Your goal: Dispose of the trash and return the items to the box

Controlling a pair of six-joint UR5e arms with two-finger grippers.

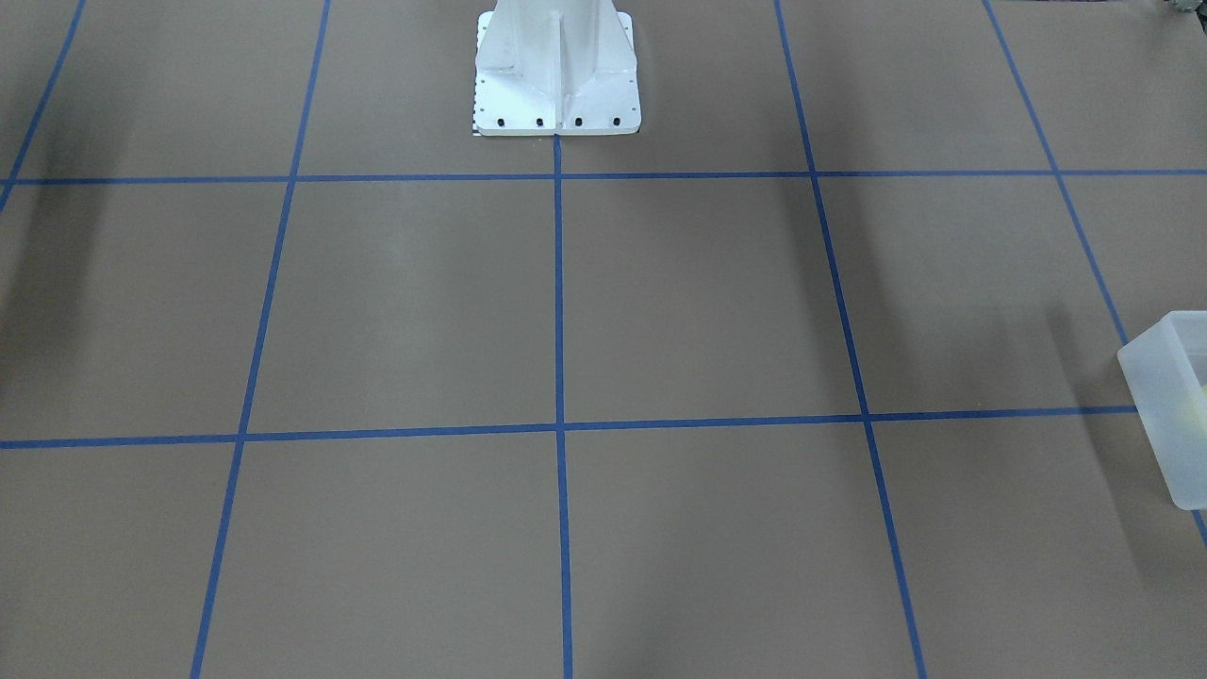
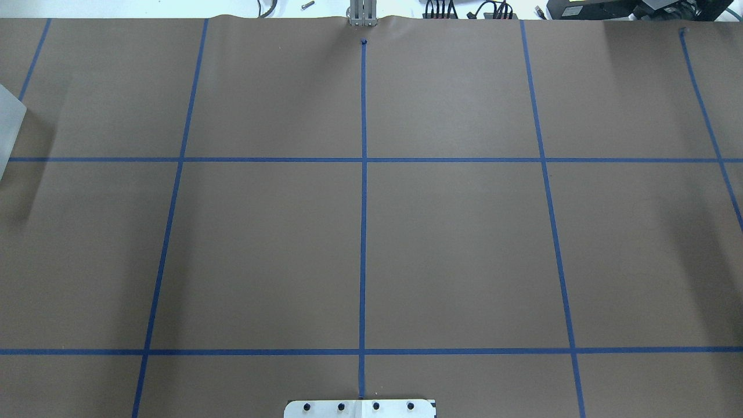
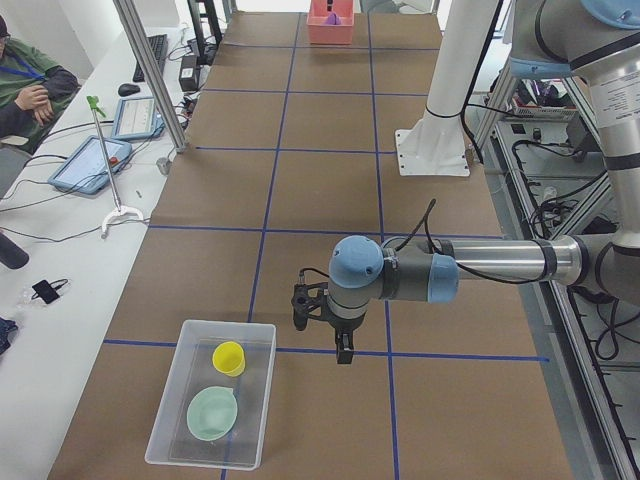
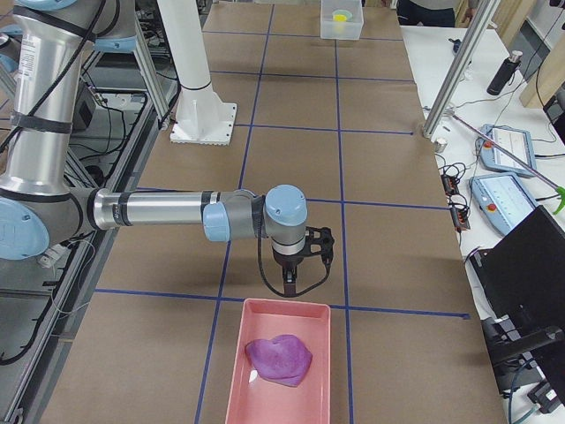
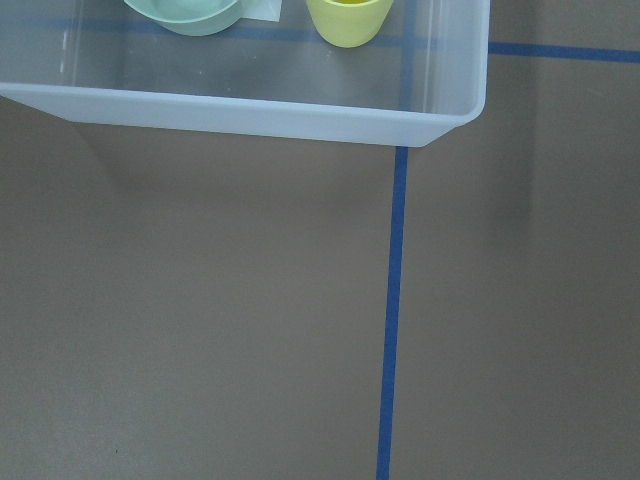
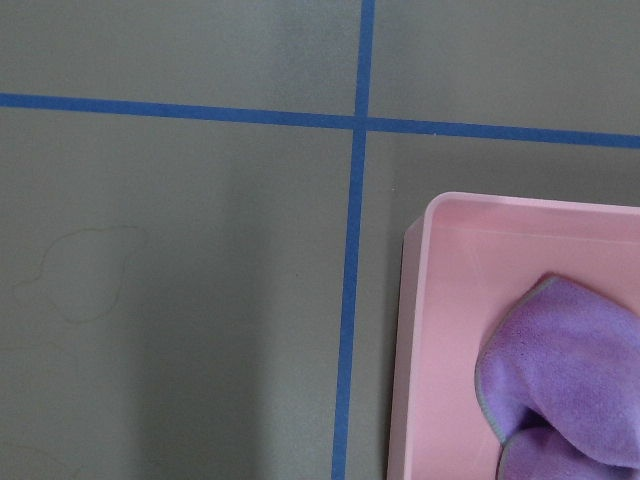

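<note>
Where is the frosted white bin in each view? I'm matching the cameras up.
Front-facing: frosted white bin cut by the right edge.
Overhead: corner sliver at the left edge.
Exterior left: lower left, holding yellow cup and mint-green bowl.
Exterior right: far top centre.
Left wrist: along the top.
Right wrist: not in it.
Shared landmark: blue tape grid.

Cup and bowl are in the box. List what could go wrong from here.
1. The left gripper hangs low beside the box, apart from it. A sideways swing could knock the box, which holds the yellow cup and mint bowl.
2. The right gripper hangs close to the pink tray rim. A careless descent could clip it.
</note>
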